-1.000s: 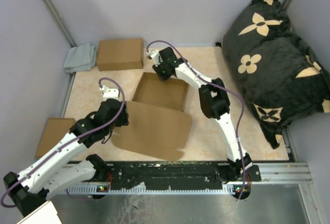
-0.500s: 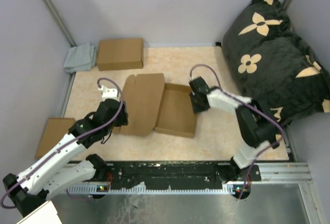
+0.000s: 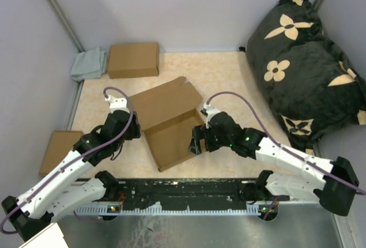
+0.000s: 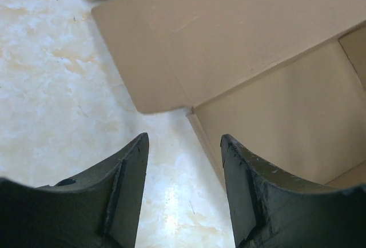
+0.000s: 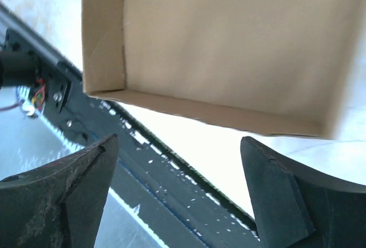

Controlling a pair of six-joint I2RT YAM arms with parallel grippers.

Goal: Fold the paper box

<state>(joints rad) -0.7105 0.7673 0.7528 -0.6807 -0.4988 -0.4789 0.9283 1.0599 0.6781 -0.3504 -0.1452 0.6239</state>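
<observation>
The paper box [image 3: 168, 122] lies open in the middle of the table, a shallow brown tray with its lid flap [image 3: 163, 100] spread toward the back. My left gripper [image 3: 135, 131] is open just left of the tray's corner, touching nothing. In the left wrist view the paper box [image 4: 257, 59] sits ahead of the left gripper [image 4: 184, 139], with bare table between the fingers. My right gripper [image 3: 197, 139] stands open at the tray's right wall. In the right wrist view the right gripper [image 5: 178, 139] holds nothing, and the paper box [image 5: 229, 42] is just beyond the fingertips.
A closed cardboard box [image 3: 133, 59] and a grey cloth [image 3: 90, 64] sit at the back left. Another cardboard piece [image 3: 57, 148] lies off the table's left edge. A black flowered cushion [image 3: 309, 65] fills the right side. A black rail [image 3: 189, 191] runs along the near edge.
The right arm swung from the back round to the tray's near right side, and its jaws opened wide. The paper box shifted and turned on the table. The left arm barely moved.
</observation>
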